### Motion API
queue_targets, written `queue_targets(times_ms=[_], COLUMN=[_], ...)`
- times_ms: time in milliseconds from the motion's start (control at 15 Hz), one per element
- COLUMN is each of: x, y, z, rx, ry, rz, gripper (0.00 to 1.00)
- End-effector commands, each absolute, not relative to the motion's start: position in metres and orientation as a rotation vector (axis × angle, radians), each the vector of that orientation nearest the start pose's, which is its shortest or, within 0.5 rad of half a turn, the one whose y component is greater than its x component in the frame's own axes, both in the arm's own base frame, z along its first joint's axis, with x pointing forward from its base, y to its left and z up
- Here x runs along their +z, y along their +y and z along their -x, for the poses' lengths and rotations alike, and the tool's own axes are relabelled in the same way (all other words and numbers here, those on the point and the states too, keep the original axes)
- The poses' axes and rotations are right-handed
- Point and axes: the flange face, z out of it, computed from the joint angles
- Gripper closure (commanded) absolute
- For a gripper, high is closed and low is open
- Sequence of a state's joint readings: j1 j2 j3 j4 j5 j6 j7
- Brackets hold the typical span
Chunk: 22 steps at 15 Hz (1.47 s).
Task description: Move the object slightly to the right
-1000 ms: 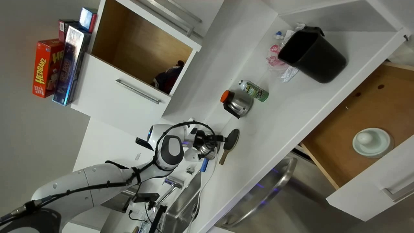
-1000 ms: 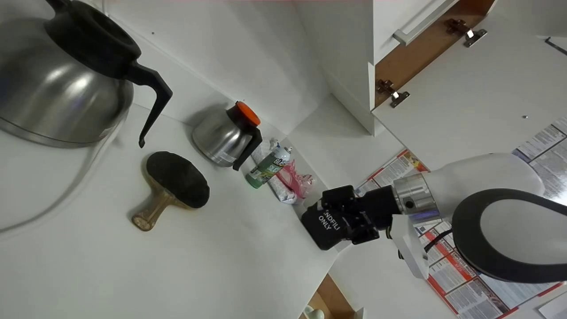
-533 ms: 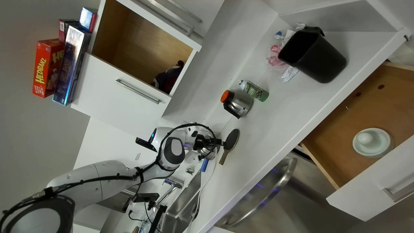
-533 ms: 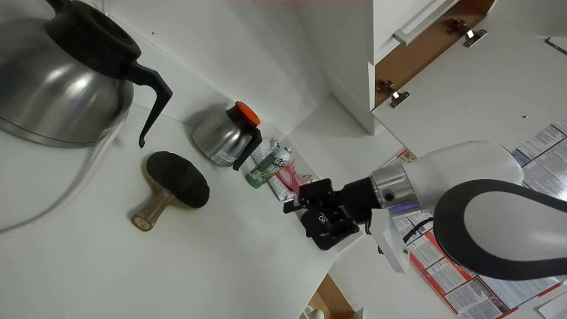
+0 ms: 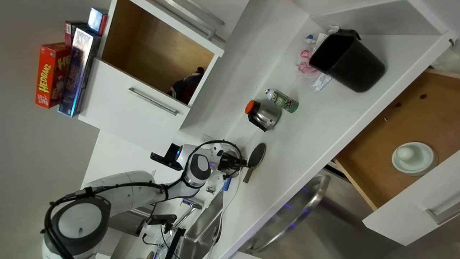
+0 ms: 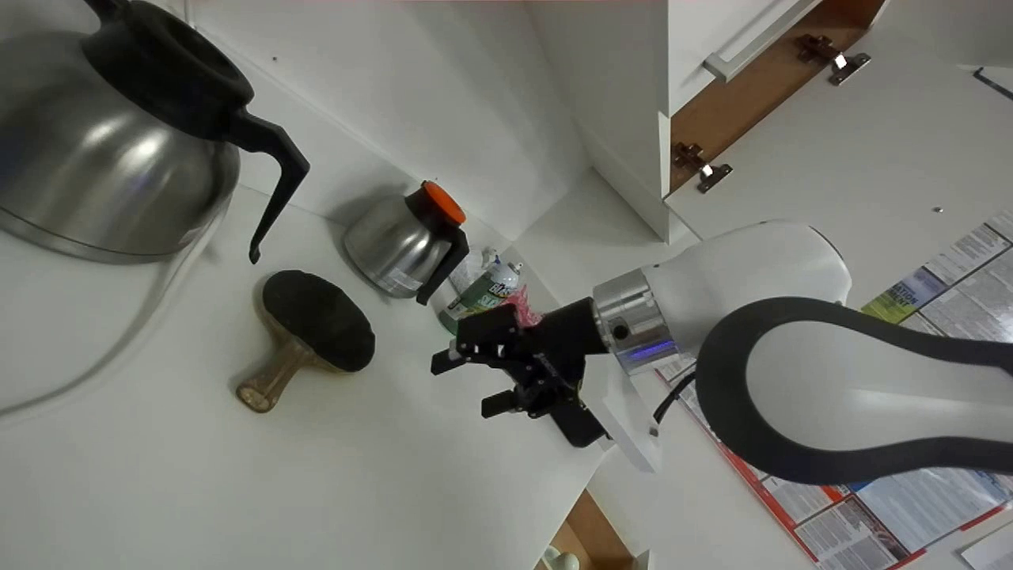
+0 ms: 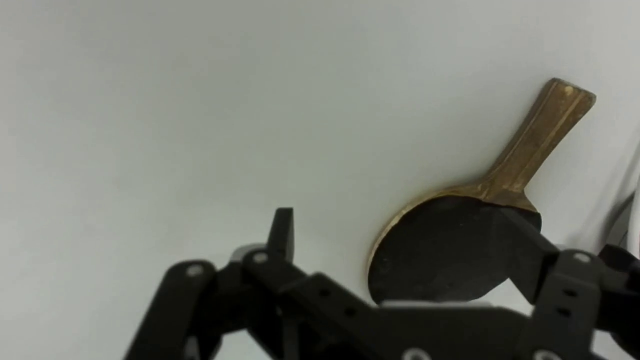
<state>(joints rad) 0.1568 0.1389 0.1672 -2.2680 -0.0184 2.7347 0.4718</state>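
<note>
I hold my gripper (image 6: 472,384) over the white counter (image 6: 380,475), my jaws spread wide. The black paddle (image 7: 445,255) lies on that counter, its brown wooden handle (image 7: 540,137) pointing to the upper right of the wrist view, where one of my fingers (image 7: 527,257) crosses in front of it. In an exterior view, an orange-lidded carafe (image 6: 392,245) and a larger steel carafe (image 6: 142,182) stand near the paddle.
</note>
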Motion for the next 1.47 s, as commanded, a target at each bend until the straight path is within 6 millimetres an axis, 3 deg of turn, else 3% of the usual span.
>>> queue_targets(times_ms=[0, 267, 667, 1000, 1267, 1333, 1400], x=[0.316, 0.295, 0.28, 0.262, 0.249, 0.246, 0.245], y=[0.201, 0.23, 0.276, 0.31, 0.324, 0.325, 0.326], z=[-0.553, -0.574, -0.607, -0.619, -0.62, -0.621, -0.622], rx=[-0.397, -0.401, -0.403, -0.371, -0.268, -0.26, -0.25], ry=[0.23, 0.181, 0.168, 0.184, 0.21, 0.206, 0.208], rz=[2.981, 2.952, 2.926, 3.011, 3.078, 3.091, 3.095], gripper=[0.0, 0.0, 0.0, 0.0, 0.0, 0.25, 0.26])
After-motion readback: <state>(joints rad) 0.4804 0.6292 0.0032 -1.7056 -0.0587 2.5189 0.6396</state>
